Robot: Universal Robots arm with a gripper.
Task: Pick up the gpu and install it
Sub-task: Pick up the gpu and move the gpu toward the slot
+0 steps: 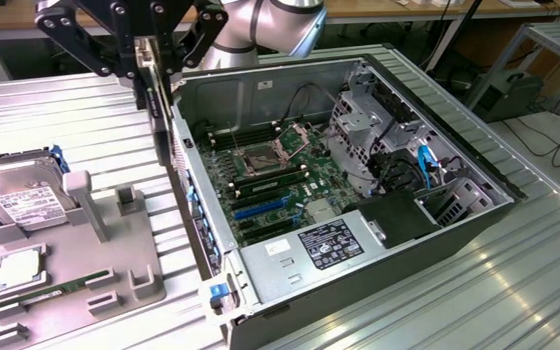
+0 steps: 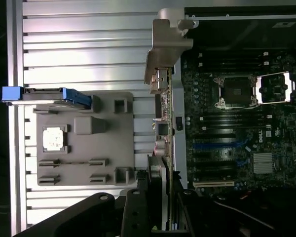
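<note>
Risk: hand (image 1: 152, 69) pinches gpu (image 1: 160, 124) edge-on above case wall (image 1: 200, 219), at ten o'clock of motherboard (image 1: 280, 182) in exterior view; card could snag that wall or twist in the thin grip.

My pincer (image 1: 149, 73) grips the gpu (image 1: 161, 131) edge-on above the counter (image 1: 66, 109), just outside the wall of the open case (image 1: 407, 277). In the exterior view, the parts tray (image 1: 114, 270) lies at the case's eight o'clock, hard drive (image 1: 22, 197) on it.

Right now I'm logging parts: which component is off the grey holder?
The gpu, held edge-on in the gripper; hard drive, processor and memory stick sit on the holder.
</note>
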